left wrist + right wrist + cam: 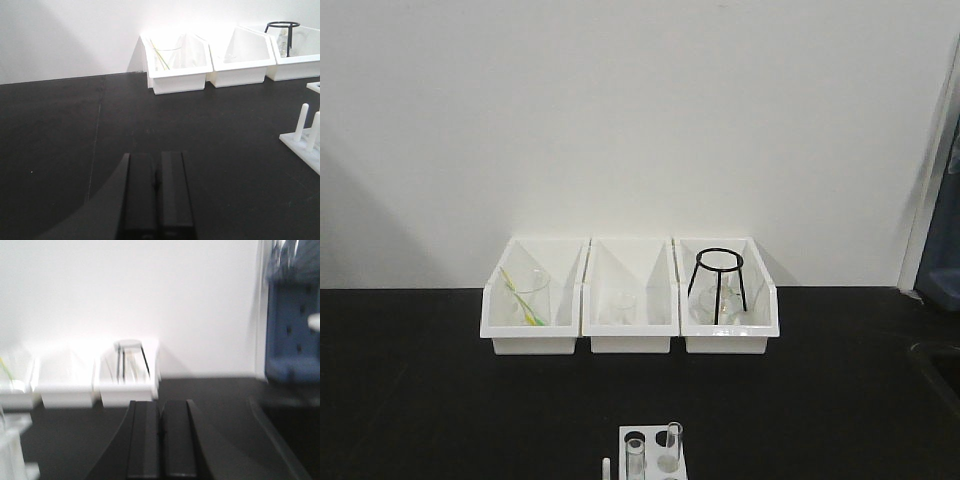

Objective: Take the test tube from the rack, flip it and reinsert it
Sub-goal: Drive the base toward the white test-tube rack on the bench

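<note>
The left claw [156,200] has its two fingers pressed together and holds nothing. The right claw [161,440] is closed up the same way, with nothing in it. Both sit low over the black table [420,400]. The white rack [653,452] is ahead of the left claw and off to its right, and it is on the left of the right claw. One test tube [636,459] stands up straight in a hole of the rack, and the other test tube [674,443] stands in a hole just beside it. Far in front of both claws, by the wall, are three white bins in a row. The left bin [532,333] holds a clear glass cup [532,290] with a yellow-green stick [523,300] leaning in it. The middle bin [630,333] holds a small clear cup [617,305]. The right bin [730,333] holds a black wire stand [718,280] with some glass under it.
</note>
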Tool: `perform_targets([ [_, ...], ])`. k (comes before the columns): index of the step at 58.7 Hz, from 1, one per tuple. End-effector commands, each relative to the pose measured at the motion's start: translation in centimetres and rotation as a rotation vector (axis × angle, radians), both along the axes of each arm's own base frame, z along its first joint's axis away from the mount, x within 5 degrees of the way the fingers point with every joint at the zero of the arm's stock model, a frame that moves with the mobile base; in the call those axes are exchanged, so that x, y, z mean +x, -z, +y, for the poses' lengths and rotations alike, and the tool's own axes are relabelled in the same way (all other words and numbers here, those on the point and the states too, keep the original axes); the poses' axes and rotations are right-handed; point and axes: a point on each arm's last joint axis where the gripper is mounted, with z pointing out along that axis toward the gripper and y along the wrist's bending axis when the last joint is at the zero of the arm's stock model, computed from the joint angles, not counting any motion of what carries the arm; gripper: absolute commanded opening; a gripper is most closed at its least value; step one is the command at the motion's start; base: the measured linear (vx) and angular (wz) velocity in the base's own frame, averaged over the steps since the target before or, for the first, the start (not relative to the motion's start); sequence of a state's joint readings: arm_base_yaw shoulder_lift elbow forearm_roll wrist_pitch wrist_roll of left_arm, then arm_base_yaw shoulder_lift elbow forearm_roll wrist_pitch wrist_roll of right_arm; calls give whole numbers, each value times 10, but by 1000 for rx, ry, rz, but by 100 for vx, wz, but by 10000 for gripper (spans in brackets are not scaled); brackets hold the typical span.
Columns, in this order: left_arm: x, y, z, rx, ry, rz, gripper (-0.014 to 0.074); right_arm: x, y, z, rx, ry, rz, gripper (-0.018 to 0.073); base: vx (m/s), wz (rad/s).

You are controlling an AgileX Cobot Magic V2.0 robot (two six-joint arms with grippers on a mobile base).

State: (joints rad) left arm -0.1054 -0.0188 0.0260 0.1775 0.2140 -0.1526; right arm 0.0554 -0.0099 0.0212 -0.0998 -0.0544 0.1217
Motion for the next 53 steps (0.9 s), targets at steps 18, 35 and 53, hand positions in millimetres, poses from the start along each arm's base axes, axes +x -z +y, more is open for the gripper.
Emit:
perform_targets([
  [18, 0, -9, -1, -21, 13, -86, -6, 31, -165, 2, -103, 24, -155, -11, 0, 0],
  [35, 0, -9, -1, -21, 13, -86, -6, 111, -169, 6, -114, 8, 18, -8, 0, 0],
  [53, 0, -9, -1, -21, 13, -86, -6, 116, -163, 6, -116, 9, 62, 127, 0, 0],
])
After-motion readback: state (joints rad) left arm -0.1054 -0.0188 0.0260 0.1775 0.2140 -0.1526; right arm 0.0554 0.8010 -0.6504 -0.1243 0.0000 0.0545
